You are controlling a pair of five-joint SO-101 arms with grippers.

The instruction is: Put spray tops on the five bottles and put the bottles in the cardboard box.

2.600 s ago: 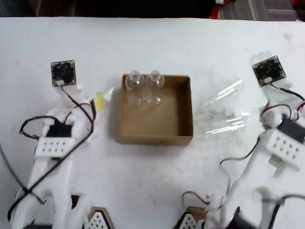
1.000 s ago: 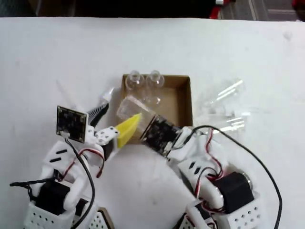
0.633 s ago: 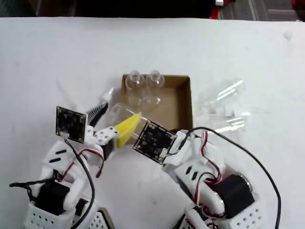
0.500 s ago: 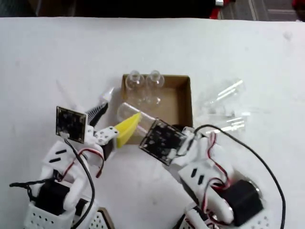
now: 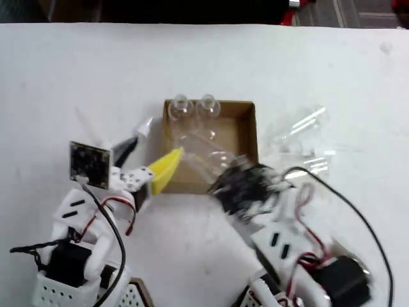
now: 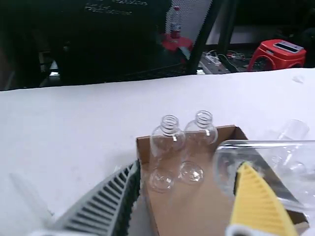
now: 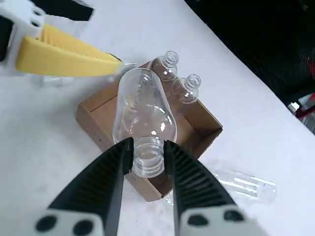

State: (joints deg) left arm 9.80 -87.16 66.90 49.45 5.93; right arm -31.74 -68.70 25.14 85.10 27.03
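Note:
The cardboard box [image 5: 252, 131] sits mid-table with two clear bottles [image 5: 193, 109] at its back wall, both without tops. My right gripper [image 7: 146, 152] is shut on the neck of a third clear bottle [image 7: 140, 110], held tilted over the box's front part [image 5: 201, 150]. My left gripper [image 5: 153, 152] is open at the box's front left corner, its yellow finger [image 5: 165, 169] near the held bottle's base. In the left wrist view the two bottles [image 6: 169, 142] stand in the box [image 6: 197, 211], with the held bottle [image 6: 266, 157] beside the yellow finger [image 6: 258, 206].
Loose clear bottles [image 5: 300, 147] lie on the table right of the box; one [image 7: 246, 179] also appears in the right wrist view. Spray tops with thin tubes [image 5: 144, 126] lie left of the box. The right arm [image 5: 268, 224] crosses the table in front of the box.
The right arm brought a bottle from the loose pile to the box, then swung it rightward over the box. The left arm came to the box's front left corner and edged left.

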